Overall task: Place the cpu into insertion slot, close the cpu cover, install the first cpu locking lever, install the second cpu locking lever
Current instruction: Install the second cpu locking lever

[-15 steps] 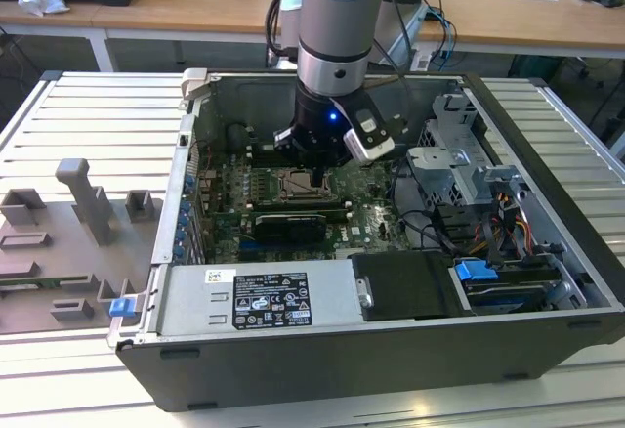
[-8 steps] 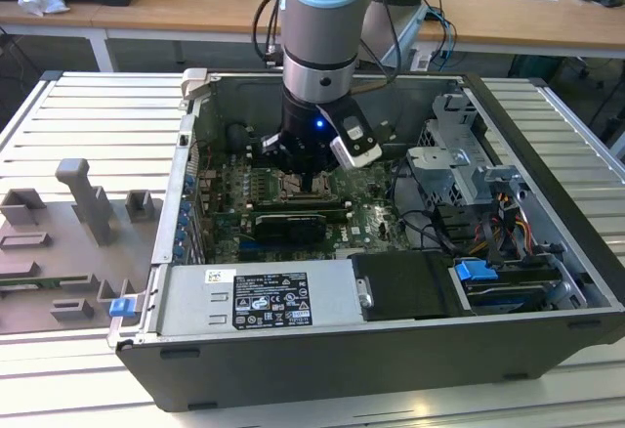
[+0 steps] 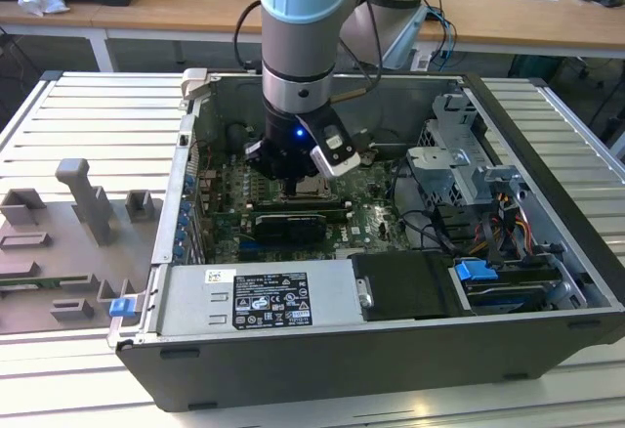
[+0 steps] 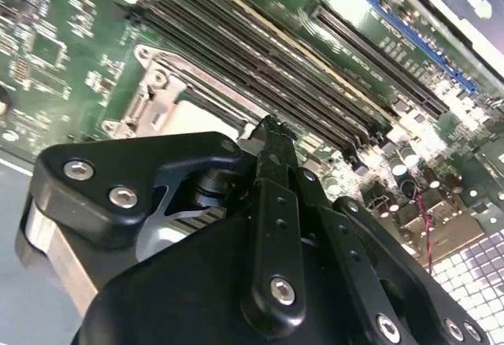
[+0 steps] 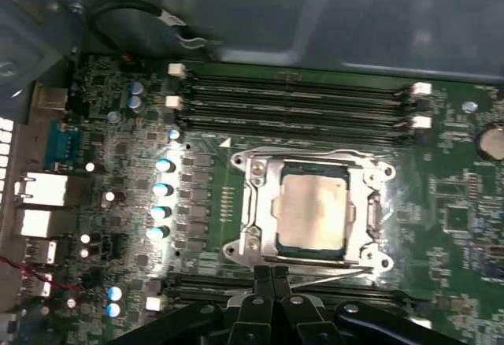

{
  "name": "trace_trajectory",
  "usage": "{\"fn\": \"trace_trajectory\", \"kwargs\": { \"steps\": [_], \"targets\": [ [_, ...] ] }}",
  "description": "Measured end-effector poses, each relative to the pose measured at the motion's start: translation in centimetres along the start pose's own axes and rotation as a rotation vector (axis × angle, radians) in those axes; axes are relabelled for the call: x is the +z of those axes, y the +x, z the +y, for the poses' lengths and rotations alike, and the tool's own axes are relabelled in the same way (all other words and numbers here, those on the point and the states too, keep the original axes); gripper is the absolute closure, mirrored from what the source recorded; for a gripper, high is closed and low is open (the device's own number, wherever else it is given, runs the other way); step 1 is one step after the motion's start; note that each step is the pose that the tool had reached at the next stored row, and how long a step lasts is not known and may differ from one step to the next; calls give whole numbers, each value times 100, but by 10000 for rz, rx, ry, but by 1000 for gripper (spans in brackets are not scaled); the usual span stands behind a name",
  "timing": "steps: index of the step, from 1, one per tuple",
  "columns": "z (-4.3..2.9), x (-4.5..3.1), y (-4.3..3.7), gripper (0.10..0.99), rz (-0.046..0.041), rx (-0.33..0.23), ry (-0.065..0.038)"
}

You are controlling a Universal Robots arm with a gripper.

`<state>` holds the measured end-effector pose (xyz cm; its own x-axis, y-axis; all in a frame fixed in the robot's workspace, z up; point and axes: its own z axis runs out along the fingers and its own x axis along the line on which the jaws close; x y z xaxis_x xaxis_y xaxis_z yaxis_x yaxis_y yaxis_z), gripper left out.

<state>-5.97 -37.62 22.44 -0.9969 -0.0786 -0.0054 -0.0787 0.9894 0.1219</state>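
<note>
The black two-finger gripper (image 5: 273,276) has its jaws pressed together with nothing between them, tips at the near edge of the small square insertion slot (image 5: 311,207) in the centre-right of the first wrist view. The pale silvery-grey square cpu (image 5: 313,209) already lies in that socket, and the thin silvery metal cpu cover (image 5: 260,203) frames it, lying flat. A thin wire locking lever (image 5: 319,263) runs just beyond the tips. My judgement: a slipping tip could scrape the green circuit board (image 5: 449,203).
</note>
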Motion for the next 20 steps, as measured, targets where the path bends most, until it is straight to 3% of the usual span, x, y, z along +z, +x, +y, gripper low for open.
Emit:
{"fn": "trace_trajectory", "kwargs": {
  "steps": [4,5,7,8,11,16,18,20],
  "targets": [
    [-6,79,34,980,15,-187,-100],
    [-13,85,36,980,13,-212,-169],
    [-91,78,57,980,-21,-213,-529],
    [-112,77,72,980,-28,-215,-604],
    [-127,76,129,980,-33,-215,-669],
    [-148,112,140,980,-40,-215,-724],
    [-154,134,150,980,-54,-217,-882],
    [-157,150,151,980,-62,-216,-951]
  ]
}}
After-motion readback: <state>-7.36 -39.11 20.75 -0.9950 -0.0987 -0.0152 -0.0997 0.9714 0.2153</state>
